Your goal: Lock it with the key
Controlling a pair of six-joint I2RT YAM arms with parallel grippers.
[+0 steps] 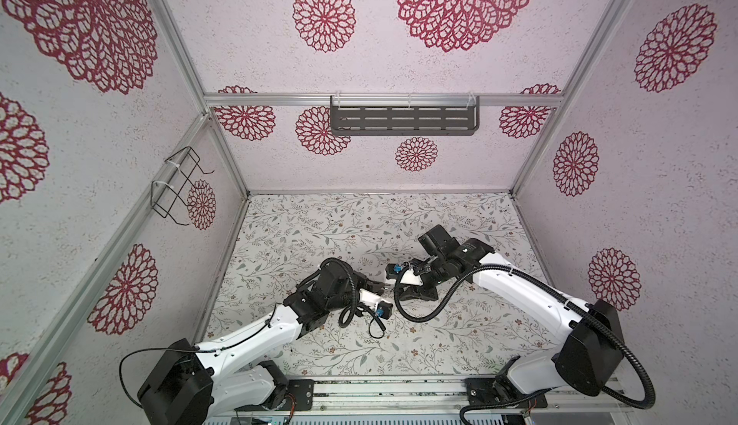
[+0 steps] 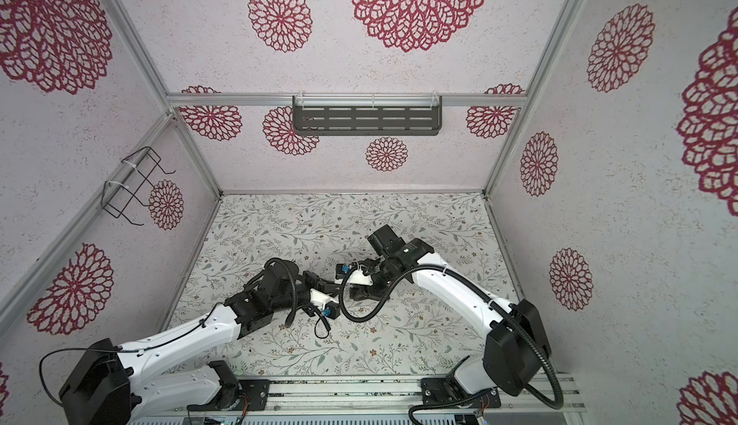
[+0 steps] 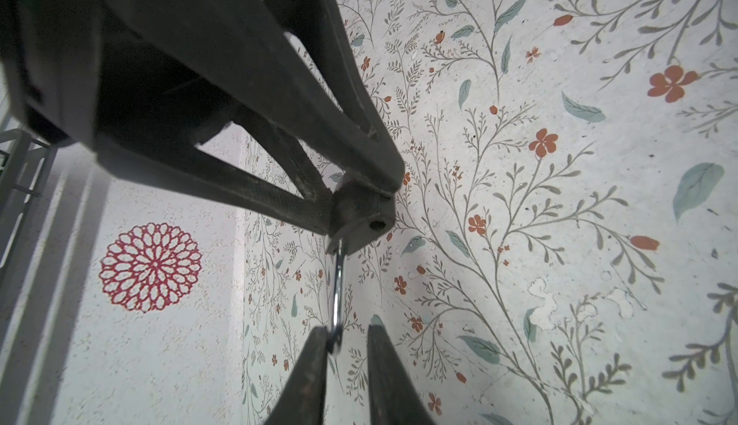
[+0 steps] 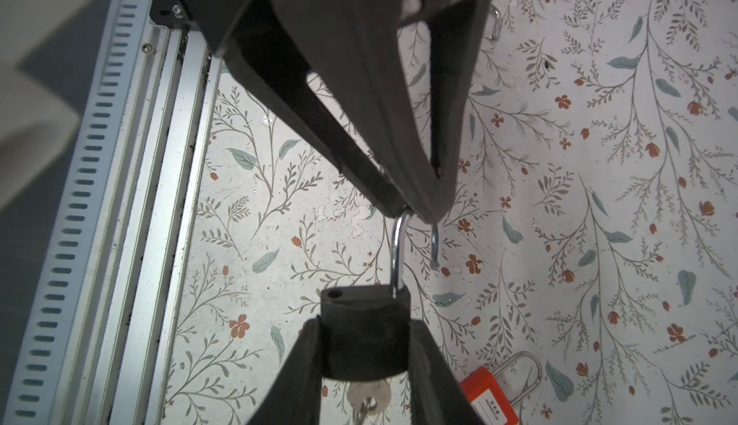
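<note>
My right gripper (image 4: 365, 323) is shut on the body of a black padlock (image 4: 365, 347), which it holds above the floral table. A silver key (image 4: 369, 397) sticks out of the lock's underside. The chrome shackle (image 4: 396, 251) is swung open, with one leg free of the body. My left gripper (image 3: 347, 331) faces the right one and straddles the shackle's bend (image 3: 338, 283). The bend lies against one finger (image 3: 315, 347), and a gap shows to the other finger. In both top views the two grippers meet at mid-table, left gripper (image 1: 376, 284) and right gripper (image 2: 355, 292).
An orange padlock (image 4: 487, 395) with a silver shackle lies on the table near my right gripper. Another shackle (image 4: 494, 23) peeks out behind the left fingers. The aluminium rail (image 4: 159, 163) runs along the front edge. A grey shelf (image 1: 403, 119) and a wire basket (image 1: 179, 187) hang on the walls.
</note>
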